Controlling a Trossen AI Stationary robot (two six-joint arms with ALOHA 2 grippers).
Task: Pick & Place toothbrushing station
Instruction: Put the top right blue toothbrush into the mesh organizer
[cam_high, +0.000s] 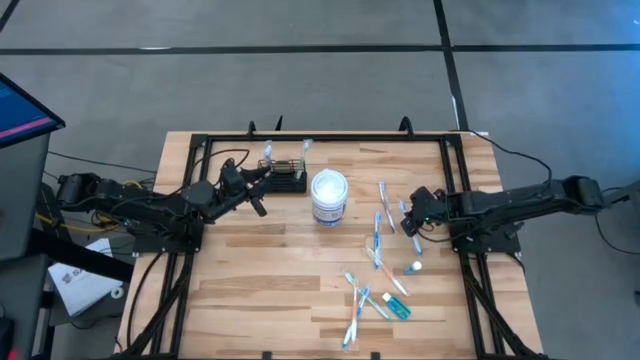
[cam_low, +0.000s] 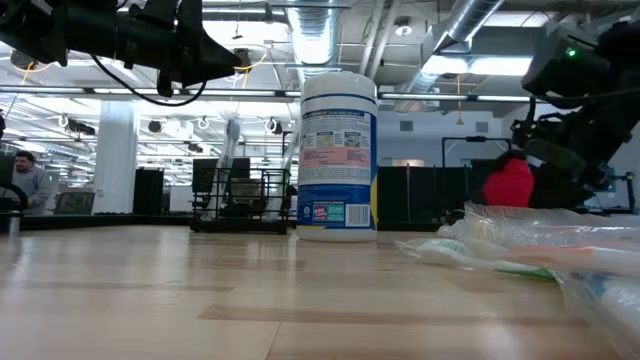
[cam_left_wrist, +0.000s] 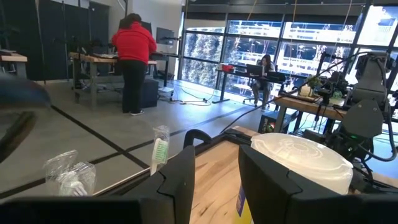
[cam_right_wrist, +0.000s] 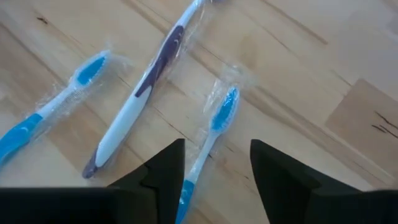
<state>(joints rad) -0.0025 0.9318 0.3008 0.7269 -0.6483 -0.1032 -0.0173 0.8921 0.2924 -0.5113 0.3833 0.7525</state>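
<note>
We are finding the toothbrushing station (cam_high: 288, 178) sitting at the surface's (cam_high: 260, 270) far edge, beside the white tub (cam_high: 329, 196). The left gripper (cam_high: 262, 183) is hovering just beside it, apparently holding nothing, fingers parted. The right gripper (cam_right_wrist: 212, 163) is standing open over a wrapped toothbrush (cam_right_wrist: 208, 140).

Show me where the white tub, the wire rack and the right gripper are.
white tub (cam_high: 329, 187): high view, on its lid.
wire rack (cam_high: 286, 176): high view, on its mesh middle.
right gripper (cam_right_wrist: 211, 165): right wrist view, between its open fingertips.
</note>
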